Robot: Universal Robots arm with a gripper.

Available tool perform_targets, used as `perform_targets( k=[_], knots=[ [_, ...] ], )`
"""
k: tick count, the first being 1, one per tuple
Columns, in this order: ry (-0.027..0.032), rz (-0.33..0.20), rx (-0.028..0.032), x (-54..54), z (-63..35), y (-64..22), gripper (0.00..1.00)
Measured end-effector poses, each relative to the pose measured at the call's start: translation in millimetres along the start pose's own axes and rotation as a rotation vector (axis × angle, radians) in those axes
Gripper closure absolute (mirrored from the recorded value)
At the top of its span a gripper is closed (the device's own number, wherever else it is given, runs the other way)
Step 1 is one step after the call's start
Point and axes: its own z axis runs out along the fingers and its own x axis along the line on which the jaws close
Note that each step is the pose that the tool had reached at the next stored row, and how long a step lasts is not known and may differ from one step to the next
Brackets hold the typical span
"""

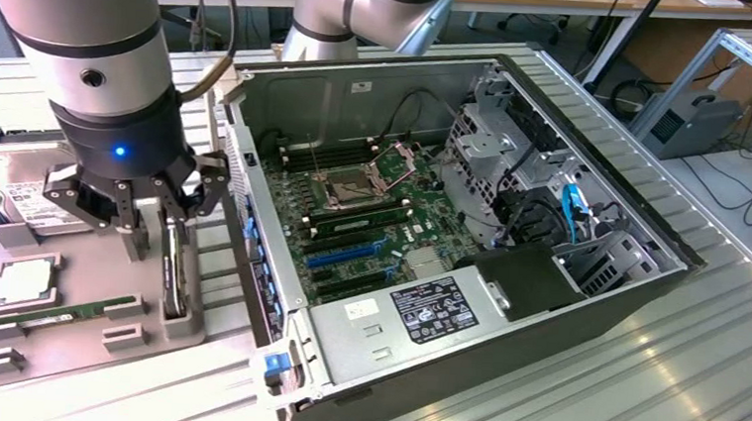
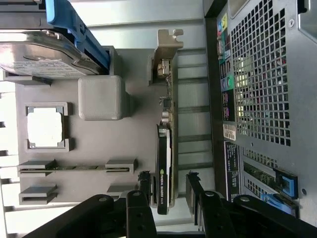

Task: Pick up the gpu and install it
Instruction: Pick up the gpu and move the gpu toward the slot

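Observation:
The gpu [image 1: 181, 268] stands on edge in a slot of the grey fixture tray [image 1: 68, 353], at the exterior view's left, beside the open computer case [image 1: 502, 309]. In the wrist view the gpu [image 2: 164, 171] is a thin dark card with a pale metal bracket [image 2: 166, 52] at its far end. My gripper [image 1: 169, 224] hangs just above it, open, with the card's near end between the two black fingers [image 2: 144, 187]. The gripper [image 2: 167, 182] straddles the card and the pads do not touch it.
The tray also holds a silver hard drive [image 1: 17, 188], a processor chip [image 1: 24, 281] and a green memory stick [image 1: 62, 312]. Inside the case lies the motherboard [image 1: 355, 224] with blue and black slots. The case's perforated rear panel [image 2: 262, 84] stands close beside the card.

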Motion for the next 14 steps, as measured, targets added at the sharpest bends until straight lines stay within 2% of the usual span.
perform_targets(
  k=[6,14],
  knots=[
    [-0.0003,0.000,0.0030,0.5,2.4,5.2,0.58],
    [-0.0002,0.000,0.0036,0.6,4.6,5.7,0.58]
  ],
)
